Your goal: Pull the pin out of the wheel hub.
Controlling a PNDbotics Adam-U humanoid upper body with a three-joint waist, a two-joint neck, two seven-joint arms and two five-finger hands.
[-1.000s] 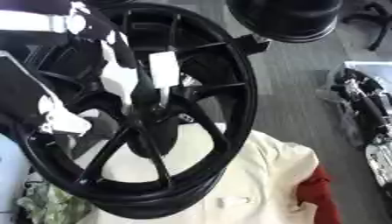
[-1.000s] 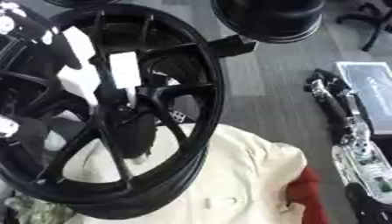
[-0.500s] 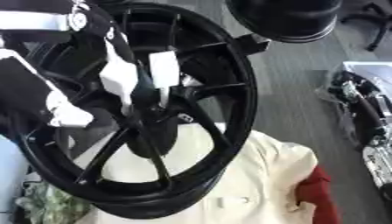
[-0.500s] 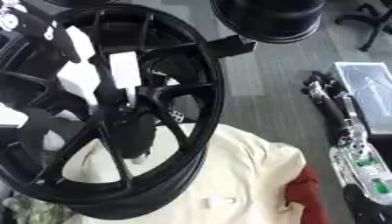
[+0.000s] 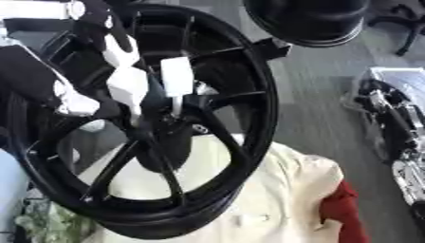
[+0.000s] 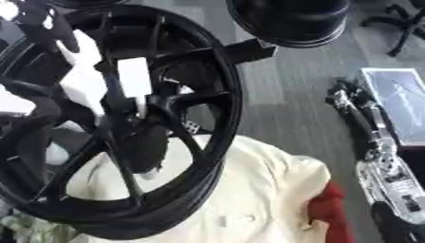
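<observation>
1. At the middle of the scene stood a large glossy black spoked alloy wheel, tilted so its open face looked up and to the left, its lower rim resting on a cream-coloured cloth
2. The wheel's dark hub sat where the spokes met, a little left of centre, with the cream cloth showing through the gaps below it
3. Just above the hub a flat white rectangular piece stood upright against the spokes; I could not tell whether this was the pin, nor whether it was seated in the hub or free of it
4. From the upper left the robot's left hand, white-shelled fingers on a black arm, reached in through the spokes, its fingers beside the white piece and above the hub; whether they were closed round anything I could not tell
5. The robot's right hand showed in both views
6. A red cloth lay against the cream one at the lower right
7. Behind the wheel's top edge stood a round black drum-like object on the grey floor
8. At the right edge the metal and black parts of that right hand lay well apart from the wheel
</observation>
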